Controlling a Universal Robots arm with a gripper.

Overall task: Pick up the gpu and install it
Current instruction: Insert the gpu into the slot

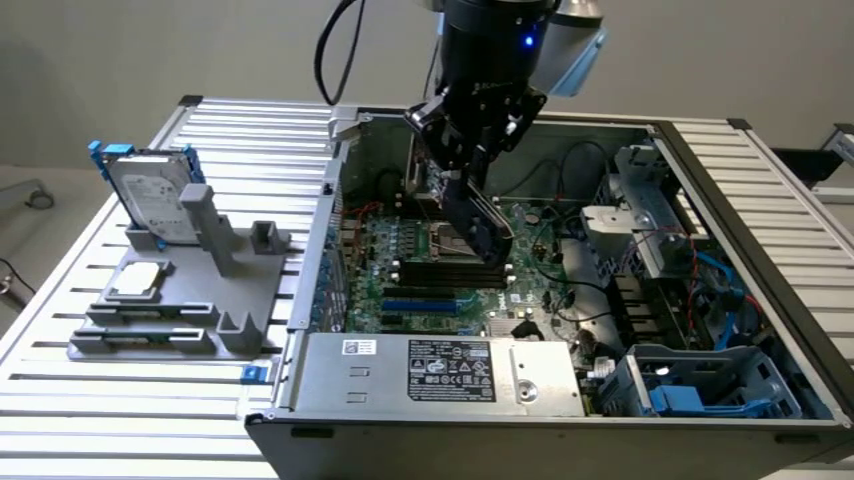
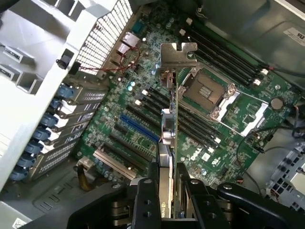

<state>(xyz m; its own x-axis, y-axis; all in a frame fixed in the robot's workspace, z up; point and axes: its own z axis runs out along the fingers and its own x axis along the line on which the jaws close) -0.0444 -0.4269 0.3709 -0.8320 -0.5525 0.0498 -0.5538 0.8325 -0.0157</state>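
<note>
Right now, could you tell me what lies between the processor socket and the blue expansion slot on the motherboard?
Black memory slots lie between them, as the wrist view shows; the gpu held in the gripper hangs across them.

An open computer case (image 1: 310,300) lies on the slatted surface (image 1: 80,400), its green motherboard (image 1: 414,265) facing up with a processor socket (image 2: 207,90) and a blue slot (image 2: 138,129). A power supply (image 1: 441,370) sits along the case's near wall. Beside the case, toward the surface's edge at the exterior view's left, a grey holder (image 1: 174,310) carries an upright hard drive (image 1: 147,195) and a flat silver chip (image 1: 140,280).
</note>
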